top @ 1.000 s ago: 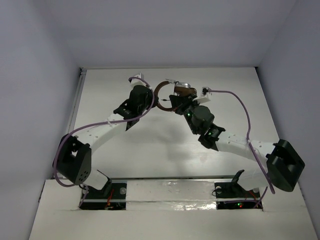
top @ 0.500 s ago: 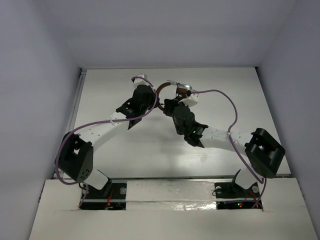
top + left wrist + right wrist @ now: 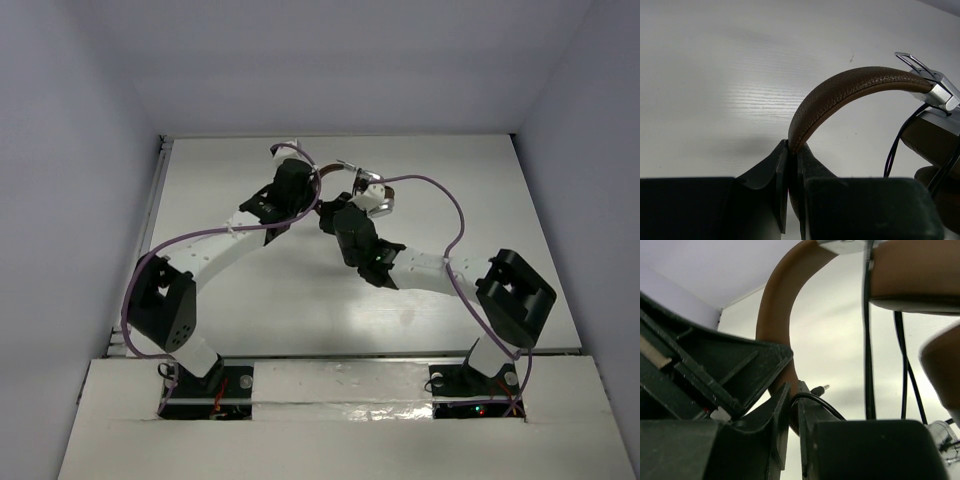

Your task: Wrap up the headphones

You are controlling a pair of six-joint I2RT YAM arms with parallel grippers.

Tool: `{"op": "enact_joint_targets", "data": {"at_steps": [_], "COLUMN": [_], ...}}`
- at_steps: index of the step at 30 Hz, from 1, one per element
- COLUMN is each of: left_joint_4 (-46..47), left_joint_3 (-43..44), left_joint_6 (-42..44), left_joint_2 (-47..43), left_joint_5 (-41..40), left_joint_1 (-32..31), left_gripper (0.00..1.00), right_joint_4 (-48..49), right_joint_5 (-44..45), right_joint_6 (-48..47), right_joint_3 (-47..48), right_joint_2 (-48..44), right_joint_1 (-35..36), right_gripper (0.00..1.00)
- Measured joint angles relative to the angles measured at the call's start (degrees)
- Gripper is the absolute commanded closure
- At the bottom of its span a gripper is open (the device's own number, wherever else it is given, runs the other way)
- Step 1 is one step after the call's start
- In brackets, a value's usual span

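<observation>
My left fingers (image 3: 771,172) pinch the headphones (image 3: 935,132) by the headband (image 3: 840,87). My right fingers (image 3: 777,415), crowded against them, seem to pinch the cord (image 3: 867,340) over the surface (image 3: 715,75).

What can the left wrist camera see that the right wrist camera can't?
Only the left wrist view shows the exact spot where the left gripper clamps the brown headband, and the headband's grained outer face. Only the right wrist view shows the right gripper pinching the cord near its plug, and the headband's smooth inner face. Both views show the headband, the thin dark cord and the brown pads.
</observation>
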Motion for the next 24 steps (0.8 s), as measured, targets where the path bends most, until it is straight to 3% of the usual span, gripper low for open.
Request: {"op": "enact_joint_targets", "data": {"at_steps": [12,24], "left_joint_4": [-4.66,-5.4], "left_joint_3": [8.0,12.31], "left_joint_6": [2.03,1.97], "left_joint_2": [5.7,9.64], "left_joint_5": [0.68,3.78], "left_joint_1": [0.35,4.28], "left_gripper": [1.0,1.0], "right_joint_4": [-4.61,-9.73], "right_joint_5": [-2.8,-7.08], "right_joint_6": [3.21,4.52], "right_joint_3": [0.0,-1.66], "right_joint_2": [-2.62,-5.57], "right_joint_1": [-0.02,0.37], "right_gripper": [0.47,0.46]}}
